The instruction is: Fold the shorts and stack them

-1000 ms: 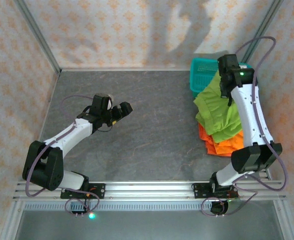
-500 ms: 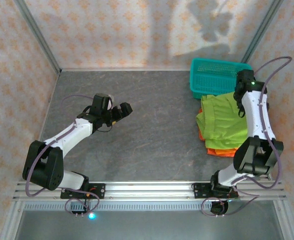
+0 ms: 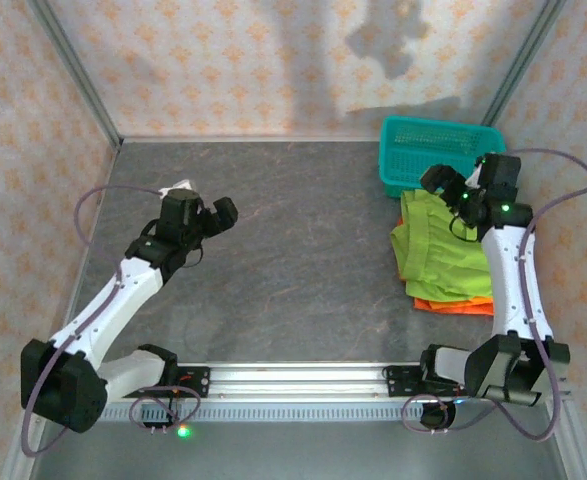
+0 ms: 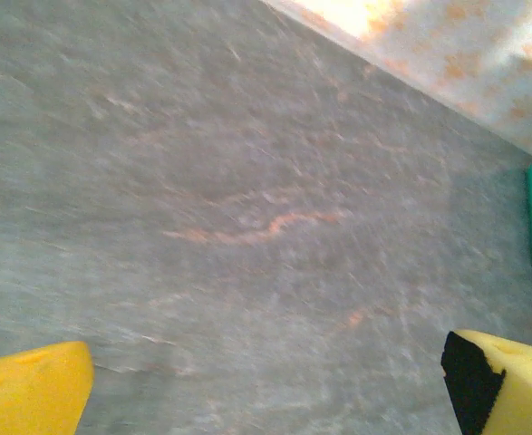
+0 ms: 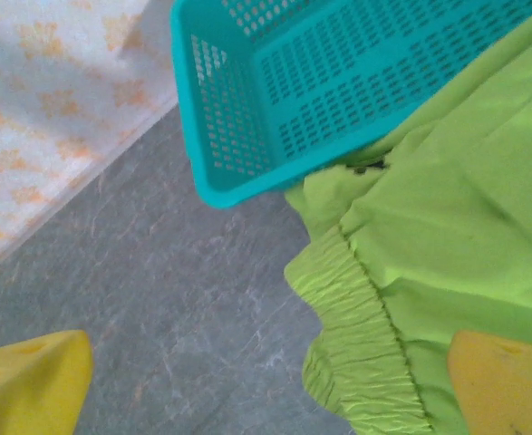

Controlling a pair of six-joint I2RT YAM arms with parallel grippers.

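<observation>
**Green shorts lie under my right jaws; both pairs stand wide**

From above: my right gripper (image 3: 449, 190) hangs released and empty over the far end of the green shorts (image 3: 441, 258). They lie at the tabletop's (image 3: 303, 260) right edge, on top of the orange shorts (image 3: 463, 305), of which only a strip shows at the near end. The stack's long axis runs near to far along that edge. Its far end meets the basket (image 3: 413, 150) in the far right corner. My left gripper (image 3: 214, 212) is released too, holding nothing, well apart toward the left edge. The right arm is plainly the nearer.

Left wrist: my yellow fingers (image 4: 30, 390) stand wide over bare grey top, with a sliver of basket at the side.

Right wrist: my fingers (image 5: 30, 381) are spread wide, nothing between the pads. The green gathered waistband (image 5: 365, 362) lies below them, nearer one finger, with the cloth running up against the basket's wall. I judge that any next grasp on the stack is my right arm's, straight down.
</observation>
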